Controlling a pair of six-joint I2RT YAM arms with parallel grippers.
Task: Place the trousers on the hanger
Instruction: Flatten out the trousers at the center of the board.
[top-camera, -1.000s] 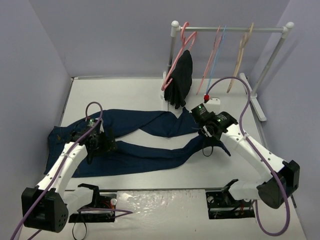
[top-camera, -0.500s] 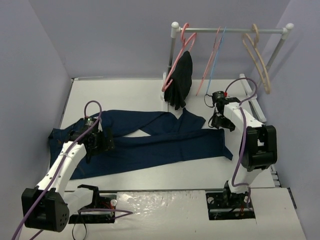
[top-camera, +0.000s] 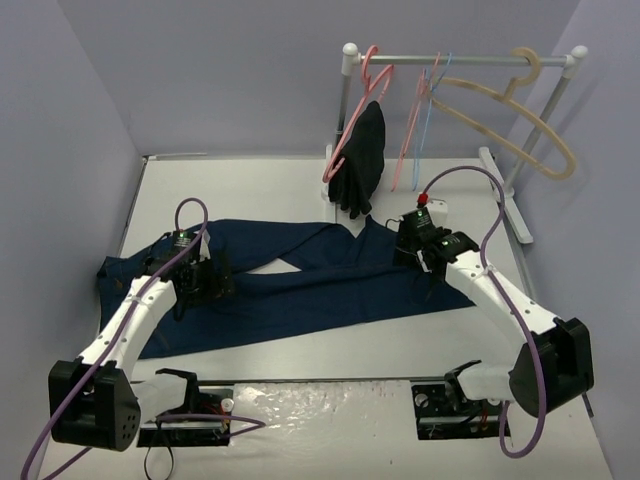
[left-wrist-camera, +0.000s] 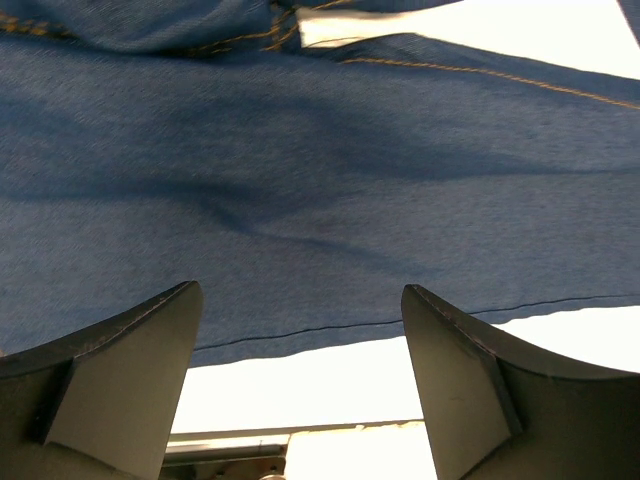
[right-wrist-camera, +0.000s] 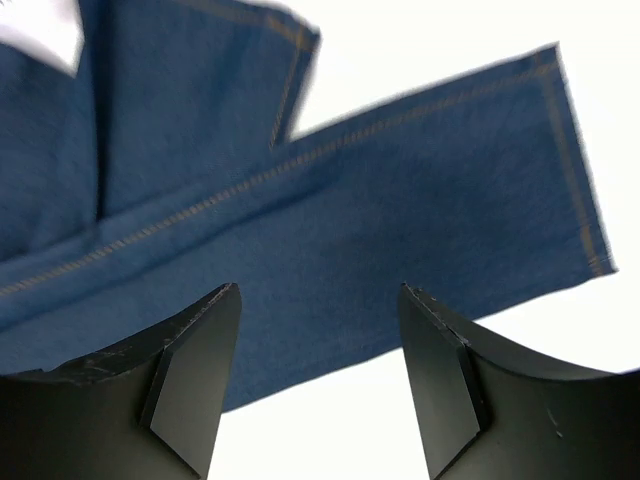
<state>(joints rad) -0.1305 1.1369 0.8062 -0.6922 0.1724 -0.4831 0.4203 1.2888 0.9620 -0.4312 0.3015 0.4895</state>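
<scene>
Trousers (top-camera: 300, 300) lie flat, lengthwise left-right, waistband left, hems right.

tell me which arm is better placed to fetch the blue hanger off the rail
Right, probably. The right gripper is open over the trousers, at their leg ends, nearest the rail where the blue hanger hangs. The left gripper sits toward the waist end, across the table.
</scene>
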